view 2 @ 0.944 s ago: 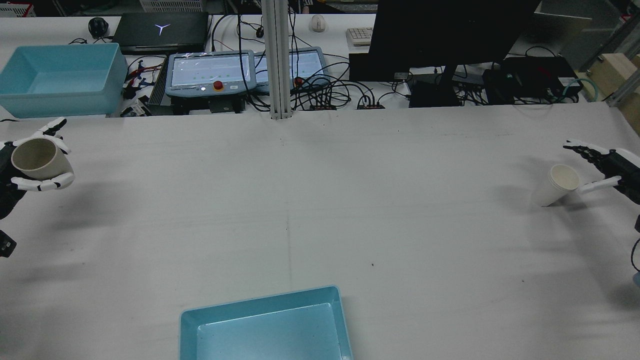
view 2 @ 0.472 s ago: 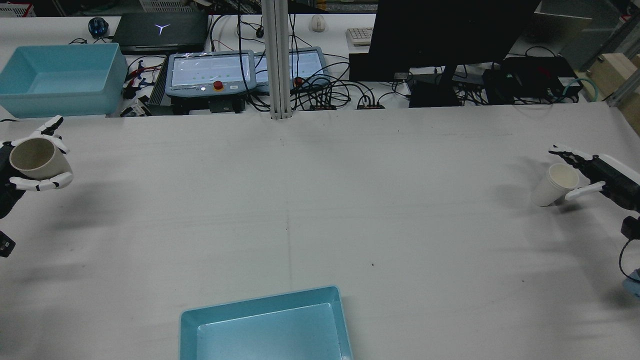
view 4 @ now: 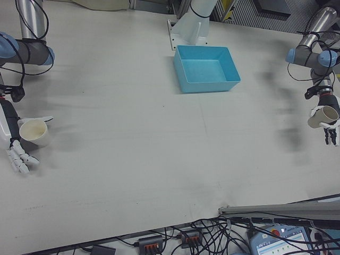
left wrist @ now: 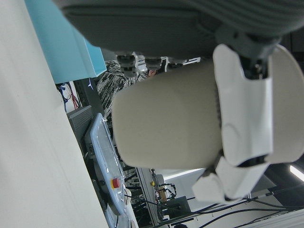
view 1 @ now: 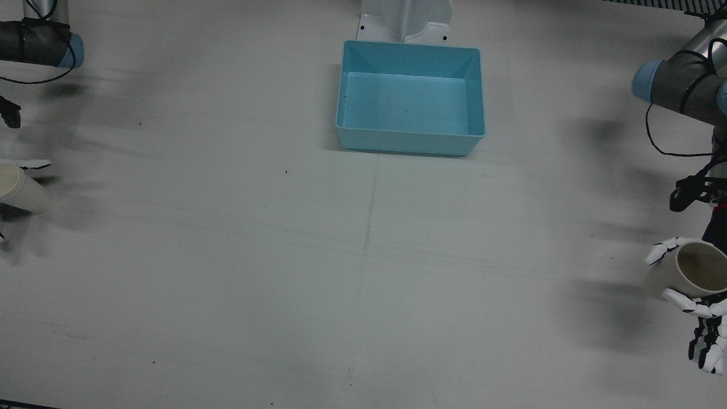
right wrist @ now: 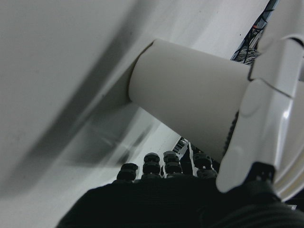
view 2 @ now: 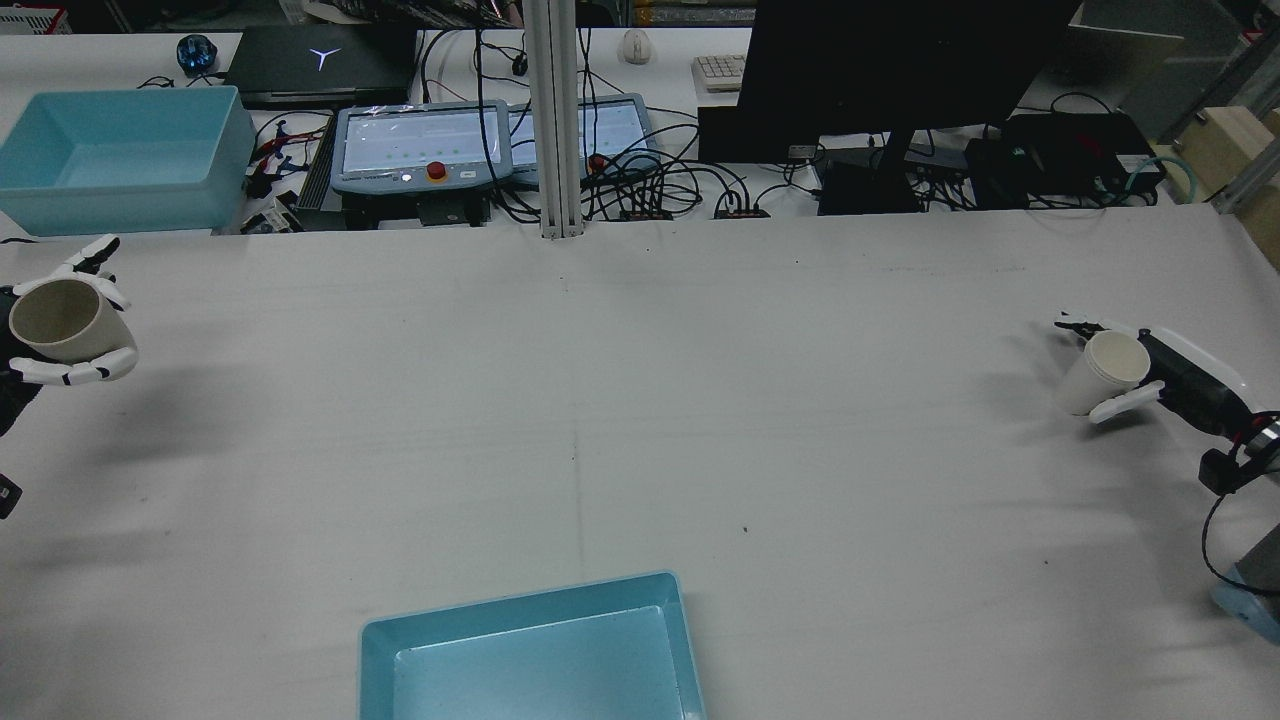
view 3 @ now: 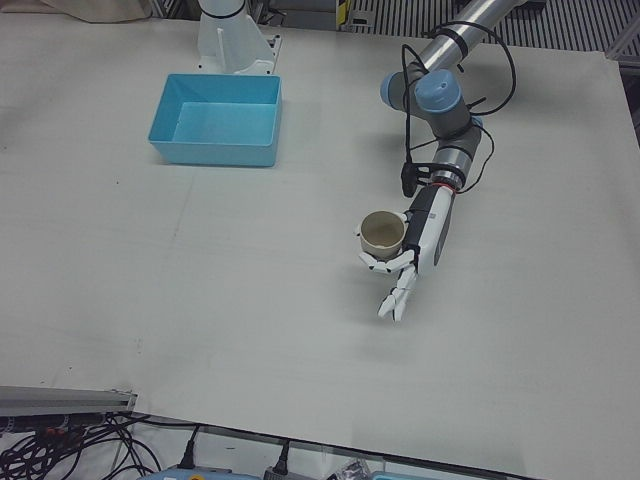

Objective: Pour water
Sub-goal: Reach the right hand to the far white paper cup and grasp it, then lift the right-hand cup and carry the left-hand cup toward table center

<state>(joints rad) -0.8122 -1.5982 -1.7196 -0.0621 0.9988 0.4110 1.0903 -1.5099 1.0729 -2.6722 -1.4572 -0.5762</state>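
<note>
My left hand (view 2: 72, 371) is shut on a beige cup (view 2: 60, 318) and holds it upright above the table's far left edge; the left-front view shows that cup (view 3: 382, 232) with its mouth up. A white paper cup (view 2: 1100, 375) stands on the table at the far right. My right hand (view 2: 1180, 385) reaches around it, open. The right hand view shows the thumb (right wrist: 266, 123) against the white cup's (right wrist: 190, 104) wall, with table showing between the cup and the other fingers. A light blue bin (view 2: 380, 650) sits at the table's near middle.
Beyond the table's far edge are a second blue bin (view 2: 230, 150), two teach pendants (view 2: 420, 145), a dark monitor (view 2: 900, 70) and many cables. An aluminium post (view 2: 555, 120) rises at the back middle.
My right hand has slid left until its thumb and fingers flank the white cup, which shifted slightly left. My left hand has drifted a little left with the beige cup.
</note>
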